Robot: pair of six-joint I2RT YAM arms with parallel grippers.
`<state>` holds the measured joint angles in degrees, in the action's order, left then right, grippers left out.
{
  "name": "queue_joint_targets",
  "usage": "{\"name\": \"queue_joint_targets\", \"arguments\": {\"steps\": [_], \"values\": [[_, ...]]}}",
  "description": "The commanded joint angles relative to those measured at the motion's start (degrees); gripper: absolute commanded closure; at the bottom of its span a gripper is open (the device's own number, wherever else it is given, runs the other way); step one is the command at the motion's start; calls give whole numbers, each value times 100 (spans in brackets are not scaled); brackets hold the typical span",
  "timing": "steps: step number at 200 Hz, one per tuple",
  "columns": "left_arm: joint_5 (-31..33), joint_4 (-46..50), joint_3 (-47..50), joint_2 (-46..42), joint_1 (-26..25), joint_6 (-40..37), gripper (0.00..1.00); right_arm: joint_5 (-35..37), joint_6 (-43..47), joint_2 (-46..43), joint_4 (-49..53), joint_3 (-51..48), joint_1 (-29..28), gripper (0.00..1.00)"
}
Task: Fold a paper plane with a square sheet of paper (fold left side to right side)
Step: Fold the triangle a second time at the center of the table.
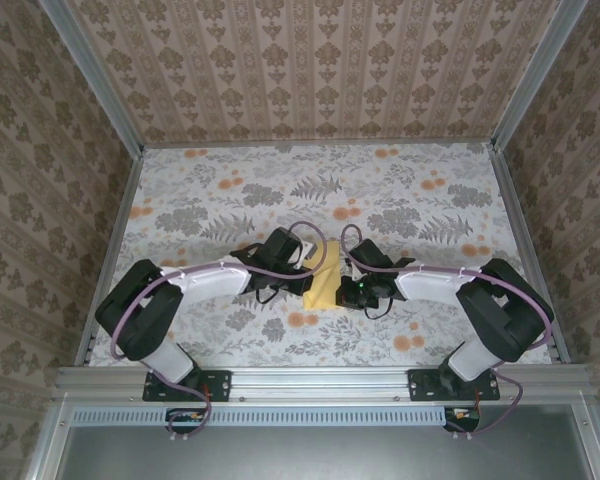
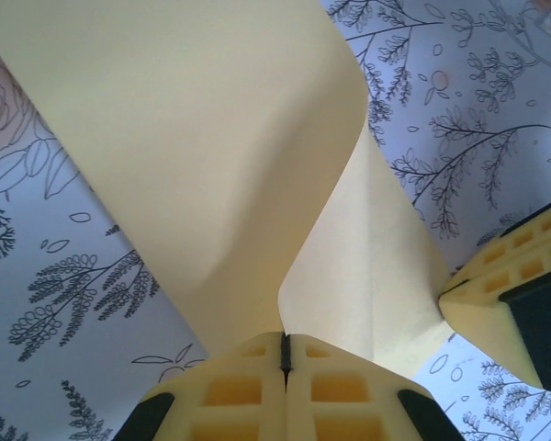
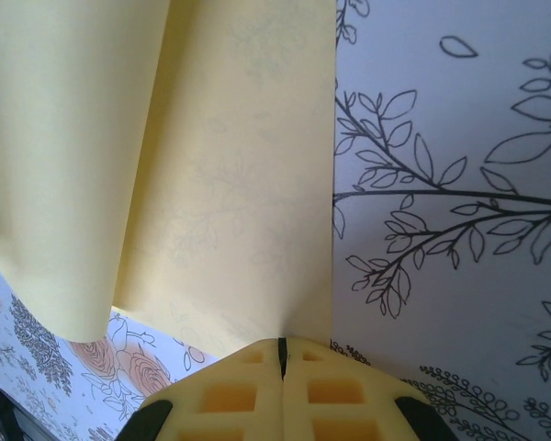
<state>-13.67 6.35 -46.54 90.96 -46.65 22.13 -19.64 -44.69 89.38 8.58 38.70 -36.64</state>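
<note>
While the left end effector (image 2: 285, 354) and right end effector (image 3: 281, 355) pinch it, smooth yellow paper (image 2: 211, 156) curls.

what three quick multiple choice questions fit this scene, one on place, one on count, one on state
1. Where is the thin yellow square sheet of paper on the floral-print table?
A. near the middle, between the two arm ends
B. in the far left corner
C. against the right rail

2. How many arms grip the sheet?
A. none
B. one
C. both

3. What state is the sheet in?
A. lying flat
B. lifted and curving over
C. crumpled into a ball

Answers:
1. A, the top view shows it between the two wrists.
2. C, the left arm's fingers and the right arm's fingers are each closed with paper coming out of the seam.
3. B, the left wrist view shows one side arching up and over above the table.
</note>
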Motion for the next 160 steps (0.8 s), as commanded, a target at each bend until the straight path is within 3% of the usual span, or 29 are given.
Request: {"name": "queue_joint_targets", "arguments": {"steps": [1,160], "values": [[-12,79,-170,153,93,-199,100,192,118,176,433,6,-30,100],[-232,165,-591,747,253,-412,100,215,214,220,600,57,-27,100]]}}
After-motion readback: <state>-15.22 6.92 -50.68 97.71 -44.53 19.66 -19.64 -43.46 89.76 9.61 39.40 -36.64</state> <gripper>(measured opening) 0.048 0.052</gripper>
